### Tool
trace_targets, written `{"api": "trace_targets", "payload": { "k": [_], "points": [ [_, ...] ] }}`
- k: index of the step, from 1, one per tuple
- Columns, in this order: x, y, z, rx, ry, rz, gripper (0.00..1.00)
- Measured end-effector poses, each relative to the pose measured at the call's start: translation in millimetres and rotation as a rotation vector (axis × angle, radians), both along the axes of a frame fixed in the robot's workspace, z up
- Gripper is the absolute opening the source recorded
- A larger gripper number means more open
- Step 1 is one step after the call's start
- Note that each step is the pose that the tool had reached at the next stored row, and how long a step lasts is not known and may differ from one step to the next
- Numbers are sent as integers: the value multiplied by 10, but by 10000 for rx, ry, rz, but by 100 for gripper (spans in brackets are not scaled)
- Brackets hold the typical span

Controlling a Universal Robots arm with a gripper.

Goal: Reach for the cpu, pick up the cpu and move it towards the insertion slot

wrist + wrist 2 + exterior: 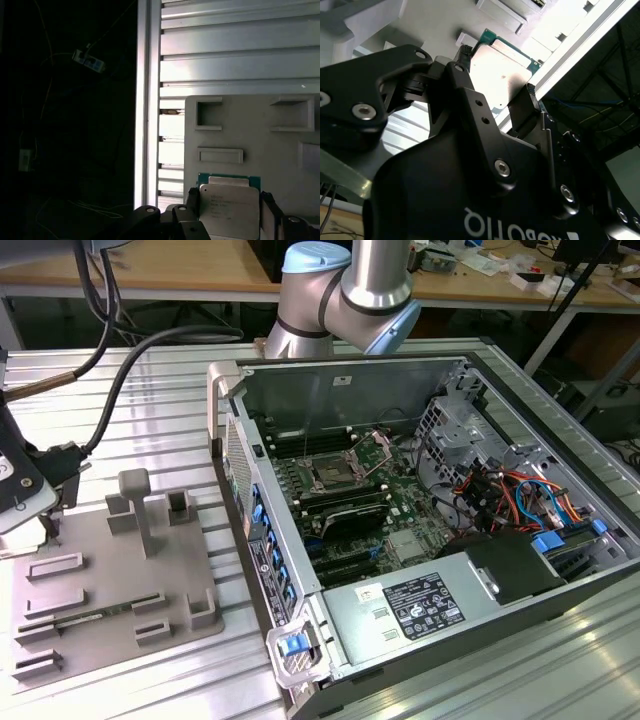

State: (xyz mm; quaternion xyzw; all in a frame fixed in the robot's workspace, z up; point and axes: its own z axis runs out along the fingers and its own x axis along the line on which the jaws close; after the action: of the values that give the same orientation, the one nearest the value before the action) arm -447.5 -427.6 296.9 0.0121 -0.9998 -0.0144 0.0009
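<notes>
Gripper (229, 200) pinched onto cpu (229, 212), pads on two opp. edges, prob. to spare its top, over grey plastic tray (280, 140). Your insertion slot (330, 475) waits well apart, inside open PC case (340, 375).

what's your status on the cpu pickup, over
Black gripper shut on small square silvery-grey cpu, at grey plastic tray. Shiny metal-framed insertion slot inside open computer case. No obstruction seen around chip.

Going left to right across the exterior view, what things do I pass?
Grey plastic tray → shiny metal socket inside the computer → bundle of coloured wires.
</notes>
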Motion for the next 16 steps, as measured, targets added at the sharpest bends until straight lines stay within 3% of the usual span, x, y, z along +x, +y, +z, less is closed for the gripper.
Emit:
{"api": "trace_targets", "payload": {
  "k": [10,16],
  "points": [
    [0,0,17,0,0,-1,55],
    [0,0,66,0,1,-1,55]
  ]
}}
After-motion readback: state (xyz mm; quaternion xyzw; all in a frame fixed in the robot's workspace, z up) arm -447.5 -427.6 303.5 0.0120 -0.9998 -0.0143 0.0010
